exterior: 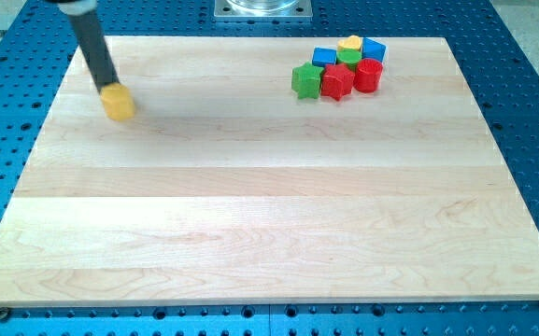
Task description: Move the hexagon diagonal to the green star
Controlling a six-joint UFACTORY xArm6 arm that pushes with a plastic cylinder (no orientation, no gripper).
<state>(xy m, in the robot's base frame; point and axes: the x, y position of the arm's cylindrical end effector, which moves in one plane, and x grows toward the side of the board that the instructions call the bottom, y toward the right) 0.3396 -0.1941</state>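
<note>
The desk [250, 215] is a pale wooden board on a blue perforated base, bare over most of its area. My arm carries no gripper; it ends in a dark rod that opens on nothing and holds nothing, so every move here is a push.

A cluster of blocks sits near the view's top right, well apart from my tip. It comprises the green star [305, 80] at the view's left end, a red star [337, 82] touching it, a red cylinder [368, 75] to the star's right, a blue block [324, 56] and a second blue block [374, 48] behind them, a green cylinder [348, 56] between the two blue blocks, and a yellow heart [349, 43] at the rear.

The yellow hexagon [118, 103] lies alone near the view's top left. My tip [108, 88] rests against its upper left edge, apparently touching.

Handling judgement: the hexagon appears to be a small, rigid, light block that should slide readily on smooth wood. Its flat faces give stable contact. Pushing off-centre or on a corner would likely rotate it or let it slip aside. I should bear on the middle of the face opposite the intended travel, toward the cluster, and approach slowly to avoid scattering neighbouring blocks.
</note>
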